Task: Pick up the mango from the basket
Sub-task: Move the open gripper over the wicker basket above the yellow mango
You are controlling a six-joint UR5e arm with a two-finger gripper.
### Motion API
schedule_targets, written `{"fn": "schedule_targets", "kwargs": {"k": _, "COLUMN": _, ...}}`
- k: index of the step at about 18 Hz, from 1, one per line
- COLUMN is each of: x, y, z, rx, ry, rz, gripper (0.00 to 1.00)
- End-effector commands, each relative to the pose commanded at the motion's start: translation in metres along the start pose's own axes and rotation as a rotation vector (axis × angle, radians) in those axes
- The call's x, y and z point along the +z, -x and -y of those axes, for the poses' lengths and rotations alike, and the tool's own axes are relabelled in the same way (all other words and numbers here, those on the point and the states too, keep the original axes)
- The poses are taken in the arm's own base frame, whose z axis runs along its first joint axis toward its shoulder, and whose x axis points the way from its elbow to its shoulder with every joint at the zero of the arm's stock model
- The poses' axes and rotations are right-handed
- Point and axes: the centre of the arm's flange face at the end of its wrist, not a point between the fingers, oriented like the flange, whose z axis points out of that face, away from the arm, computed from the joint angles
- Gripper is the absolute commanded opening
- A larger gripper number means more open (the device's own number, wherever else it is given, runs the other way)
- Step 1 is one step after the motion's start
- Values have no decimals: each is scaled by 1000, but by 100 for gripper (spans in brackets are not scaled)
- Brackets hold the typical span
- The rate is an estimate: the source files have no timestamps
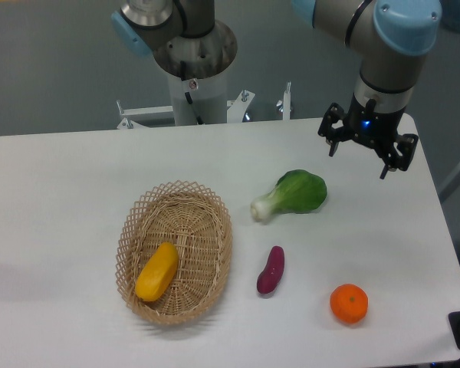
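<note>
The mango [157, 271] is seen lying in the left part of the basket [215, 222], slanted, on the near left of the surface [69, 184]. The hand [366, 158] is held high over the far right side, well apart from the basket, its fingers spread and nothing gripped. The approach is judged not yet begun. A long move leftward and nearer is called for, then a descent over the mango, with the jaws set across its narrow width and kept inside the rim.
</note>
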Motion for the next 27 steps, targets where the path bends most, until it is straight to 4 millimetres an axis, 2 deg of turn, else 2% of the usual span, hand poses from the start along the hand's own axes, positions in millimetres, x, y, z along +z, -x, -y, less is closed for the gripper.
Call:
{"fn": "schedule_targets", "kwargs": {"k": 5, "x": 7, "y": -6, "z": 6, "rx": -5, "ry": -4, "rz": -13, "gripper": 100}}
{"fn": "schedule_targets", "kwargs": {"k": 8, "x": 12, "y": -21, "z": 6, "rx": -44, "ry": -3, "rz": -27, "gripper": 100}}
{"fn": "schedule_targets", "kwargs": {"k": 12, "x": 18, "y": -46, "z": 31, "rx": -70, "ry": -10, "rz": -23, "gripper": 100}}
{"fn": "schedule_targets", "kwargs": {"k": 18, "x": 31, "y": -94, "z": 94, "rx": -166, "ry": -28, "rz": -14, "gripper": 100}}
{"fn": "schedule_targets", "kwargs": {"k": 20, "x": 52, "y": -119, "z": 118, "rx": -201, "ry": -49, "rz": 6, "gripper": 100}}
{"fn": "schedule_targets", "kwargs": {"k": 23, "x": 83, "y": -158, "z": 141, "rx": -226, "ry": -109, "rz": 57, "gripper": 100}}
{"fn": "schedule_targets", "kwargs": {"k": 27, "x": 104, "y": -201, "z": 178, "rx": -247, "ry": -131, "rz": 47, "gripper": 100}}
